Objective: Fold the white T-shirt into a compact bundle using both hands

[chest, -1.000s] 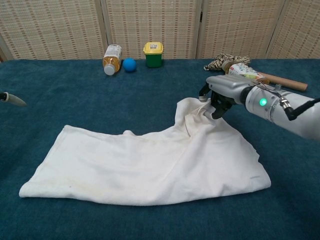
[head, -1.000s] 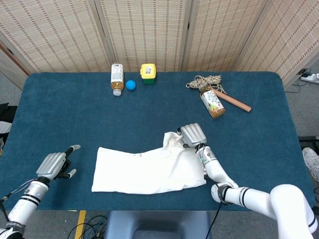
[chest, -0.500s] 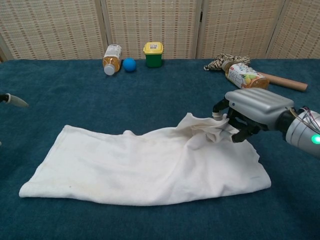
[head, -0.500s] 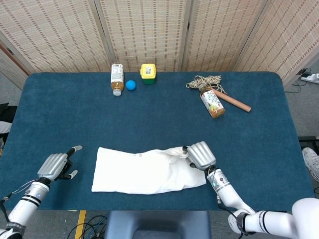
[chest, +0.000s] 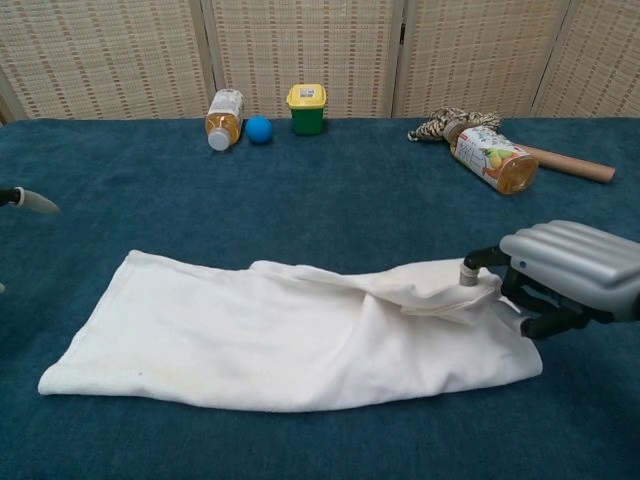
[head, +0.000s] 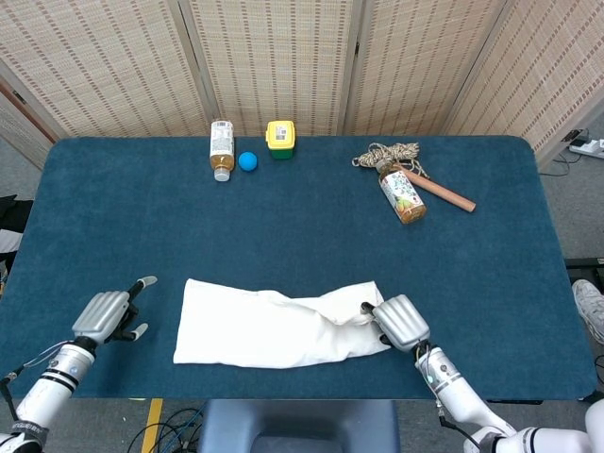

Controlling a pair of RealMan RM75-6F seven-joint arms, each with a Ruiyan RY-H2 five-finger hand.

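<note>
The white T-shirt lies in a long flat band near the table's front edge, with its far right part folded over toward the front. My right hand is at the shirt's right end and pinches a ridge of cloth there between its thumb and curled fingers. My left hand hovers above the table left of the shirt, apart from it, its fingers spread and nothing in it. In the chest view only one fingertip of the left hand shows at the left edge.
At the table's back stand a lying bottle, a blue ball and a yellow-lidded green jar. At back right lie a rope bundle, a second bottle and a wooden stick. The front edge runs just below the shirt.
My right hand has drawn the shirt's raised right corner toward me and down, folding it over the front layer. The left hand has stayed still.
</note>
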